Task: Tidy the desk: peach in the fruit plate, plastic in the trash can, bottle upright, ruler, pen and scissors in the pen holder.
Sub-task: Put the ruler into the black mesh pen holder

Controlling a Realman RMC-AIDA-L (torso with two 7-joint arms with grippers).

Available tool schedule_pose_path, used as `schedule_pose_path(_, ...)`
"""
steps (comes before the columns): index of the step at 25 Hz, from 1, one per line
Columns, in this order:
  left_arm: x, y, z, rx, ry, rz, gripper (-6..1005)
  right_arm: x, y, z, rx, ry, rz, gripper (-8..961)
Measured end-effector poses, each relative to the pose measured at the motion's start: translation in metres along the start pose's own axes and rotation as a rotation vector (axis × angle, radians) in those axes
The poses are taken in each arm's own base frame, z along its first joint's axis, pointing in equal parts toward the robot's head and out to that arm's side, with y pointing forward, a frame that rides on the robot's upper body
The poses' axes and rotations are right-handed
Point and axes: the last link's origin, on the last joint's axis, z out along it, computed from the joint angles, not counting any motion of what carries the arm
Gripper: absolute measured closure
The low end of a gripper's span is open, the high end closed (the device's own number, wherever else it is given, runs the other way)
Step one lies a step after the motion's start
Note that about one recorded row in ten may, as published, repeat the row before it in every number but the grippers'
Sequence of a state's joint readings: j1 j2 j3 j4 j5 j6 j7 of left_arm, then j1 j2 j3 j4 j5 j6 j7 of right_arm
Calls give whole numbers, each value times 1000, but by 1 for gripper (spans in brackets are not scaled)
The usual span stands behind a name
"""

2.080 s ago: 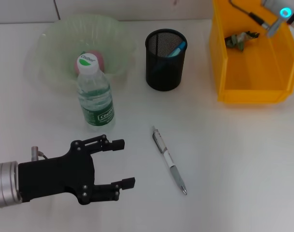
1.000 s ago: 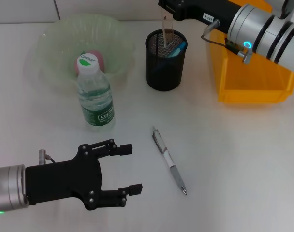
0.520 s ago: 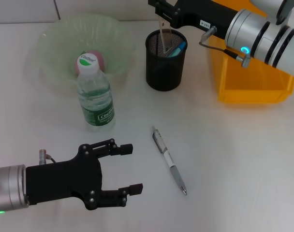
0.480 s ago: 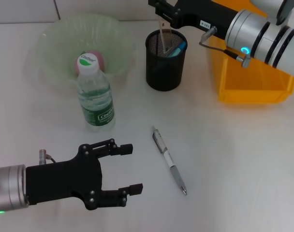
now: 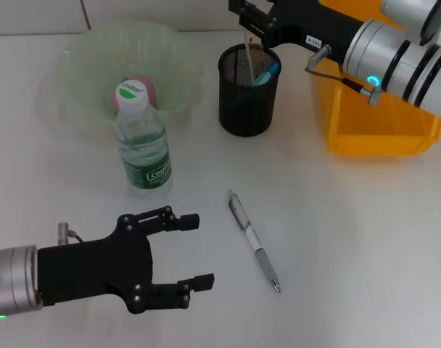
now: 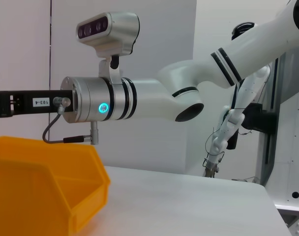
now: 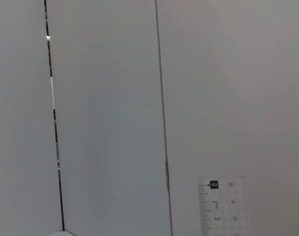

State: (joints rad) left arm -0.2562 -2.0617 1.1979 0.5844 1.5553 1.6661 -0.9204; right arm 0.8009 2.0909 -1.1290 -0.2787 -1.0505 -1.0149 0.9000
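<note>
My right gripper [image 5: 251,20] hovers just above the black mesh pen holder [image 5: 249,94]. A clear ruler [image 5: 247,47] stands in the holder, its top held in the gripper, and its marked end shows in the right wrist view [image 7: 221,206]. A blue-handled item [image 5: 267,72] also sticks out of the holder. The pen [image 5: 254,241] lies on the table to the right of my open, empty left gripper [image 5: 199,251]. The bottle [image 5: 142,141] stands upright in front of the fruit plate [image 5: 83,65], which holds the peach [image 5: 146,93]. The plastic is hidden.
The yellow trash can [image 5: 380,109] sits at the back right, partly covered by my right arm, and also shows in the left wrist view [image 6: 46,187]. White tabletop lies between the pen and the trash can.
The right gripper brought the ruler down into the pen holder and has shifted slightly right. The ruler now stands inside the holder, still gripped. My left gripper has stayed still for the last second.
</note>
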Motion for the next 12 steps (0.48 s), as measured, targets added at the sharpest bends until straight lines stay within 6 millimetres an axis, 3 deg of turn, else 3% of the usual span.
schedule_pose_path(12,1,0,1,-4,2,2,188,1,1,-6,-9,-18,9,420)
